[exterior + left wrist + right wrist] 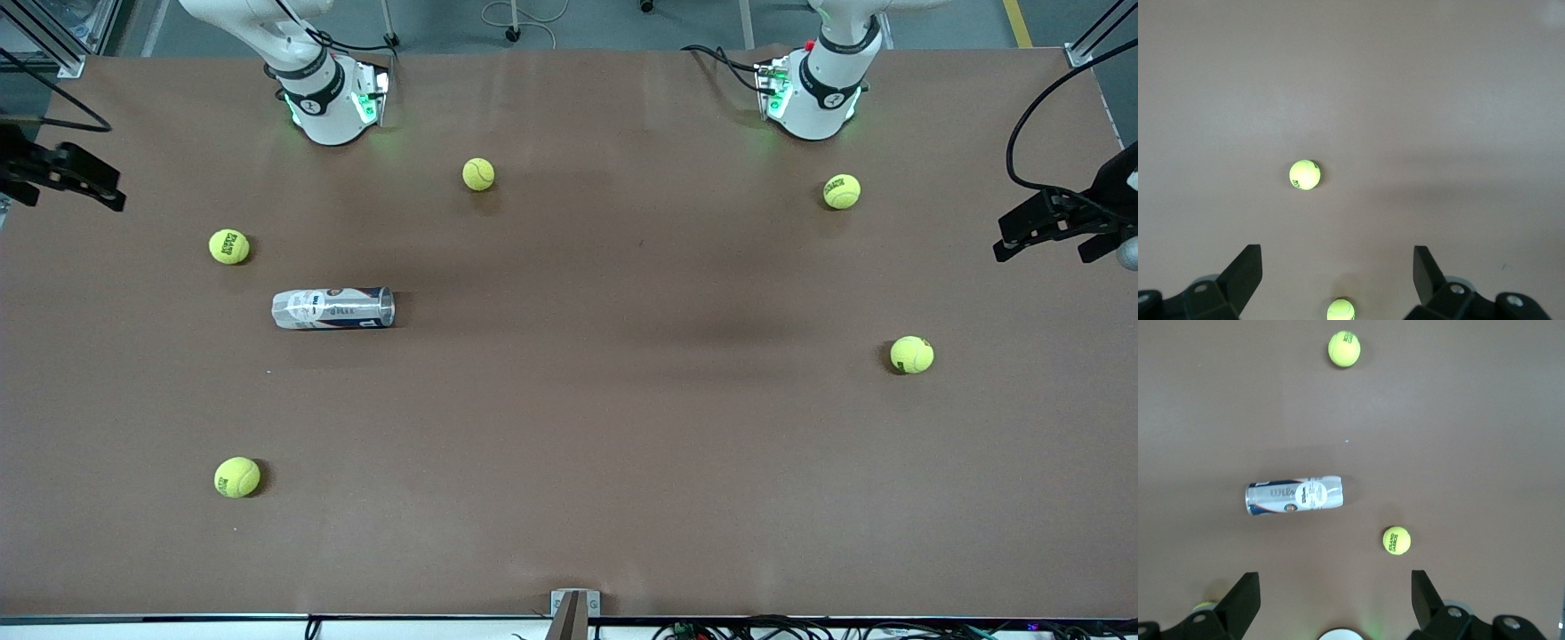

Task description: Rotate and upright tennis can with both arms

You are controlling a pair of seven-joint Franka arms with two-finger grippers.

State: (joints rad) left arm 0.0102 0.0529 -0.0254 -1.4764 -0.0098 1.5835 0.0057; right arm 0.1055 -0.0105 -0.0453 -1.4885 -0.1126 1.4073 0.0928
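The tennis can (333, 308) lies on its side on the brown table, toward the right arm's end, its length running along the table. The right wrist view shows its white, blue and red label (1295, 495). My right gripper (89, 182) hangs high over the table's edge at that end, open and holding nothing (1335, 600). My left gripper (1022, 236) hangs high over the other end, also open and holding nothing (1337, 273). Neither gripper touches the can.
Several yellow tennis balls lie scattered: one (229, 246) just farther from the front camera than the can, one (237, 477) nearer, one (478, 174) between the bases, two (841, 191) (912, 355) toward the left arm's end. The arm bases (333, 102) (813, 98) stand along the table's back.
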